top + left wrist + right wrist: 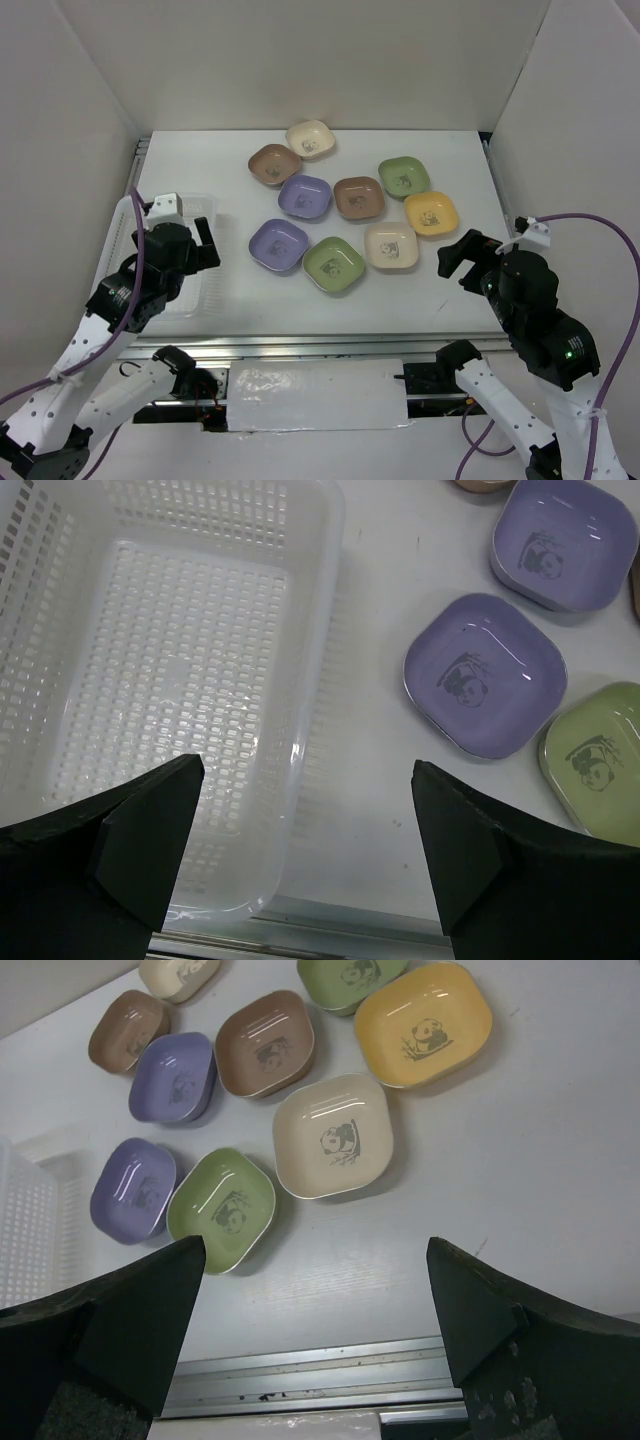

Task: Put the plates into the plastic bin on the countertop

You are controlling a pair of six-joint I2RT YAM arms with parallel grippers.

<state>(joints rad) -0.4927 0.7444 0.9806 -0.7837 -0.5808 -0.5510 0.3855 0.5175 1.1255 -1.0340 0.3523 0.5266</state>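
Left gripper (308, 770) is held wide open, with nothing gripped. In the left wrist view one finger is seen over the plastic bin (318, 680) and the other over the countertop (200, 160), with the bin's right wall between them. Right gripper (316, 1245) is likewise spread wide and empty, held above the near right of the countertop, just right of the plates.

The bin is set at the left side of the countertop. All nine plates are laid on the countertop, outside the bin and to its right.

Nearest row, left to right:
- near purple plate (278, 245)
- near green plate (334, 265)
- near cream plate (391, 246)

Next row back:
- far purple plate (304, 196)
- centre brown plate (358, 198)
- yellow plate (431, 213)

Farther back:
- far brown plate (274, 164)
- far green plate (404, 177)

Farthest is the far cream plate (310, 139).

All are set upright and unstacked, and neighbours are touching or just beside each other. A dark panda print is seen at each centre.
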